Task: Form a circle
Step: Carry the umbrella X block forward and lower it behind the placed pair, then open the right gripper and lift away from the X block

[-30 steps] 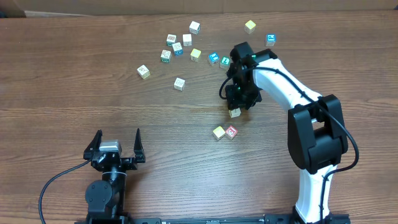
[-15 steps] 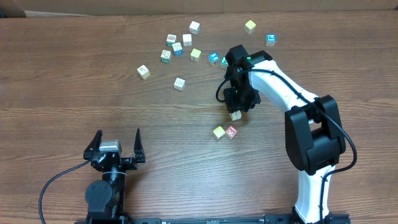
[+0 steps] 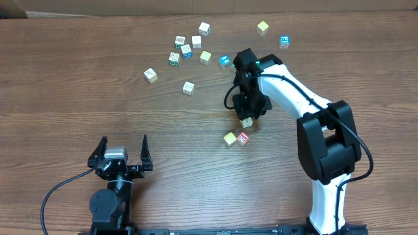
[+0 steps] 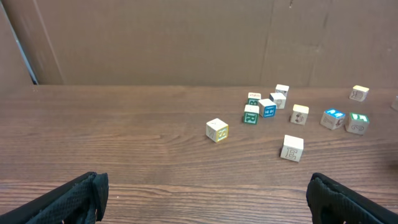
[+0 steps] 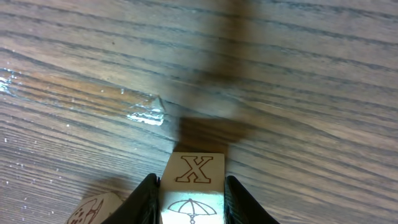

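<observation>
My right gripper (image 3: 247, 117) is shut on a pale cube (image 5: 194, 180) printed with an X and an umbrella, one finger against each side. The same cube (image 3: 246, 122) shows under the wrist in the overhead view. Whether it touches the wood I cannot tell. Just in front of it lie a cream cube (image 3: 229, 138) and a pink-red marked cube (image 3: 243, 138), side by side; these form a pair. Part of another pale cube (image 5: 93, 210) shows at the lower left of the right wrist view. My left gripper (image 3: 122, 151) rests wide open near the table's front edge, with only bare wood between its fingers (image 4: 68, 199).
Several loose cubes lie scattered at the back: white and cream ones (image 3: 189, 87) (image 3: 151, 75) (image 3: 204, 28), a yellow one (image 3: 262, 27), and blue and teal ones (image 3: 224, 61) (image 3: 284, 41). The left wrist view shows that group (image 4: 268, 107) before a cardboard wall (image 4: 186, 37).
My right arm has shifted slightly left and carried the held cube a little nearer to the pair of cubes. The left arm has not moved.
</observation>
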{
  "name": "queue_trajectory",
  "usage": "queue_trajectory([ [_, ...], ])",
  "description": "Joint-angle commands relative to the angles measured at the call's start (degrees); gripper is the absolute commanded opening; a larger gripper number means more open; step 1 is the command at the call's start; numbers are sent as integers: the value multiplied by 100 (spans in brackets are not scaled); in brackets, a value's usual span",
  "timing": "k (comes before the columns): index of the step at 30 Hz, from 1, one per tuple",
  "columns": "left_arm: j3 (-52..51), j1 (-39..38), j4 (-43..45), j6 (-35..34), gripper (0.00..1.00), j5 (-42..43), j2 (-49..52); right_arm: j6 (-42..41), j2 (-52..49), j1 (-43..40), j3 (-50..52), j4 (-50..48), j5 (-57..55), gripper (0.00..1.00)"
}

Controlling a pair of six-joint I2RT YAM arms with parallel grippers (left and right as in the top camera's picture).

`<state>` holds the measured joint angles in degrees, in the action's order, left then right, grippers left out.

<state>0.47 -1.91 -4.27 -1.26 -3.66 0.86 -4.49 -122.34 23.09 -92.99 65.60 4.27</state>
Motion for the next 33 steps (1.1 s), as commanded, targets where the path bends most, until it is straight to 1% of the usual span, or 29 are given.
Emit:
queue_trajectory([
  [1,-20,-37,17,105,100,31,-59,-101,72,22,138,-197,-59,29],
  [4,-20,-37,17,105,100,31,-59,-151,72,22,297,-428,-122,29],
  [10,-20,-37,17,105,99,31,-59,-151,72,26,308,-363,-120,31],
  [14,-20,-37,17,105,100,31,-59,-149,74,26,302,-293,-122,44],
  [19,-20,-37,17,105,100,31,-59,-149,74,26,232,-385,-125,55],
  [22,-20,-37,17,105,99,31,-59,-153,74,26,83,-372,-192,60],
  [30,-20,-37,17,105,100,31,-59,-330,74,17,-306,-109,-317,61],
  [33,-20,-37,17,105,100,31,-59,-549,74,-37,-330,-70,-319,61],
])
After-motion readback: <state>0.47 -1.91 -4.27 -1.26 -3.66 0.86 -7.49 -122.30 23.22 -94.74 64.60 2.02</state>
